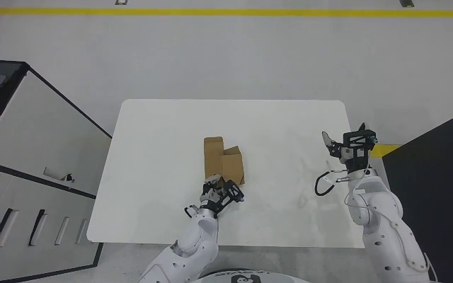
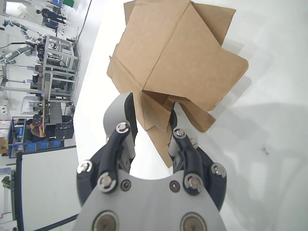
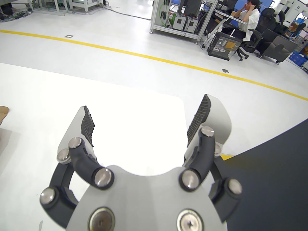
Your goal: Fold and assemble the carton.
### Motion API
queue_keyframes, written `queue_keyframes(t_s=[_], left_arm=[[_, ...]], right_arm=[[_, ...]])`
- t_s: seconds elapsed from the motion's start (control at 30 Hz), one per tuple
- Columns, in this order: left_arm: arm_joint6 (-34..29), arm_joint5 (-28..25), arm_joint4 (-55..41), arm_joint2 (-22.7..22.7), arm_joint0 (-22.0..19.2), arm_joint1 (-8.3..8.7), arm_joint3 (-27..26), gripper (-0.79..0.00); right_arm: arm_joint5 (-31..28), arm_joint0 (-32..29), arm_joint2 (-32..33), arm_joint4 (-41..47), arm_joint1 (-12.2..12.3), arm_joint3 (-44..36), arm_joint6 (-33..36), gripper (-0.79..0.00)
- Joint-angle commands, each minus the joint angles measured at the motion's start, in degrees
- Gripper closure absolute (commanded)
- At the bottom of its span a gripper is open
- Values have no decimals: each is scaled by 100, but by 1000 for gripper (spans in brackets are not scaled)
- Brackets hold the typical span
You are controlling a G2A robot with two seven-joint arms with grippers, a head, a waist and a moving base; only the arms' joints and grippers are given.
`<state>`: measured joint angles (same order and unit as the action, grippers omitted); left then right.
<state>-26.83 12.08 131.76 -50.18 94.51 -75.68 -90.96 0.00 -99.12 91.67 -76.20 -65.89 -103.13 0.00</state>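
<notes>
Plain brown carton [image 2: 173, 56] on a white table [image 1: 283, 127]. Yellow line [image 1: 226, 12] crosses the pale grey floor [image 1: 212, 56].

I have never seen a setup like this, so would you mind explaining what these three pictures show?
This is a two-armed robot at a white table. The top view looks down from above its arms; the other two come from cameras on its wrists, each showing that arm's own gripper. A brown carton, partly folded, lies on the table. The left gripper is part open around one flap. The right gripper is open and empty, near the table's edge, away from the carton.
</notes>
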Motion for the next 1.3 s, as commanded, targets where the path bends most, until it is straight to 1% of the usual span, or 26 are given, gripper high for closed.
queue_keyframes(t_s=[0.0,0.13,0.2,0.23,0.27,0.4,0.53,0.63,0.83,0.97,1.0,1.27], left_arm=[[11,33,-63,-30,24,-7,-11,-336],[62,57,-136,-73,58,-19,-12,-302],[82,74,-157,-93,72,-25,-6,-262],[95,79,-166,-101,78,-28,-5,-175],[88,108,-199,-118,88,-32,-9,0],[96,201,-175,-179,127,-39,-76,0],[135,257,11,-330,228,-11,-336,0],[235,192,214,-475,365,34,-682,0],[446,-206,652,-754,729,140,-1562,0],[567,-453,937,-812,942,187,-2051,0],[528,-529,1078,-821,976,196,-2105,0],[541,-531,1064,-826,970,196,-2101,0]], right_arm=[[0,0,0,0,0,0,0,-785],[0,0,0,0,0,0,0,-785],[0,0,0,0,0,0,0,-785],[0,0,0,0,0,0,0,-785],[0,0,0,0,0,0,0,-785],[0,0,0,0,0,0,0,-785],[0,0,0,0,0,0,0,-785],[0,0,0,0,0,0,0,-785],[0,0,0,0,0,0,0,-785],[0,0,0,0,0,0,0,-785],[0,0,0,0,0,0,0,-785],[0,0,0,0,0,0,0,-785]])
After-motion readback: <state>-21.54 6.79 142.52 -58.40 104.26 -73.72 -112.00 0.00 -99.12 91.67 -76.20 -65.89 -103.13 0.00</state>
